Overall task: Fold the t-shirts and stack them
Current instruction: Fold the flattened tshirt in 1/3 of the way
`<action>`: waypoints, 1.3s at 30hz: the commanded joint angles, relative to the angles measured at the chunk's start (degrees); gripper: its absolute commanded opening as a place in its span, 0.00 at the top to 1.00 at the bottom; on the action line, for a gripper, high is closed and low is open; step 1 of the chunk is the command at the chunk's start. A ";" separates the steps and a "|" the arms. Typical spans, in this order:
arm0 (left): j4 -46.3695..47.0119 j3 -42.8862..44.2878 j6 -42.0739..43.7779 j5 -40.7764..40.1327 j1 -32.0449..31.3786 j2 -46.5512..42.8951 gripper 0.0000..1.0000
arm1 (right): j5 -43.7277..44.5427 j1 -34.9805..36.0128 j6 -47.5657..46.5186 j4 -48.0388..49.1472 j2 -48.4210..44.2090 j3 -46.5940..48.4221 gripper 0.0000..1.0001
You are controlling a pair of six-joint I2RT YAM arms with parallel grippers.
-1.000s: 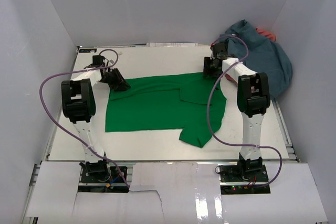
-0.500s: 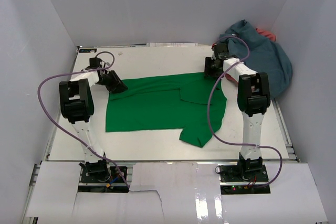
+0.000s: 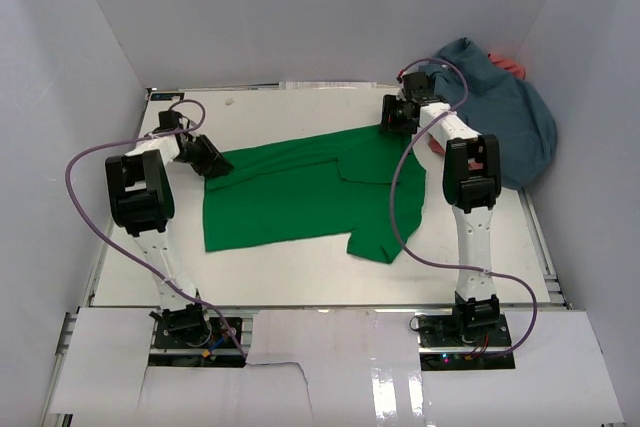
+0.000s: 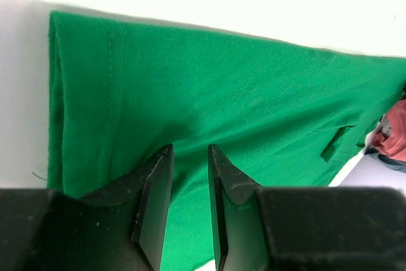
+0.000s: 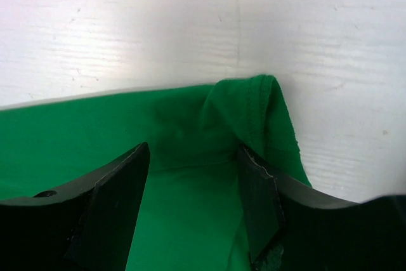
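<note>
**Green shirt spread flat, a gripper at each upper corner**

The green t-shirt (image 3: 300, 192) lies spread across the middle of the table (image 3: 300, 282). At its upper left corner the left gripper (image 3: 215, 162) has its jaws partly open around a ridge of the cloth. At the upper right corner the right gripper (image 3: 392, 117) stands wide apart, its tips straddling a folded hem (whether they grip it is unclear). The blue-grey t-shirt (image 3: 505, 117) and coral t-shirt (image 3: 510, 65) sit heaped at upper right.
</note>
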 commanded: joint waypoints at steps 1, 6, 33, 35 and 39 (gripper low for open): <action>0.03 3.59 0.30 -5.88 1.03 4.36 0.60 | -2.44 -0.59 1.02 -0.88 4.68 3.10 0.36; -0.15 10.80 -0.67 -5.88 1.03 10.78 0.60 | -4.11 -0.59 2.07 -1.06 7.05 7.85 0.33; -14.12 35.45 -1.65 -0.33 1.82 -4.65 0.54 | -13.69 -4.81 -0.82 7.04 -20.05 0.75 0.28; -13.86 26.05 -0.67 -3.32 1.82 -13.88 0.54 | -14.48 -4.55 -1.18 4.93 -24.30 -5.81 0.28; -12.81 9.70 1.08 -5.18 2.26 -24.79 0.55 | -14.49 -2.62 -0.65 1.58 -36.67 -20.77 0.28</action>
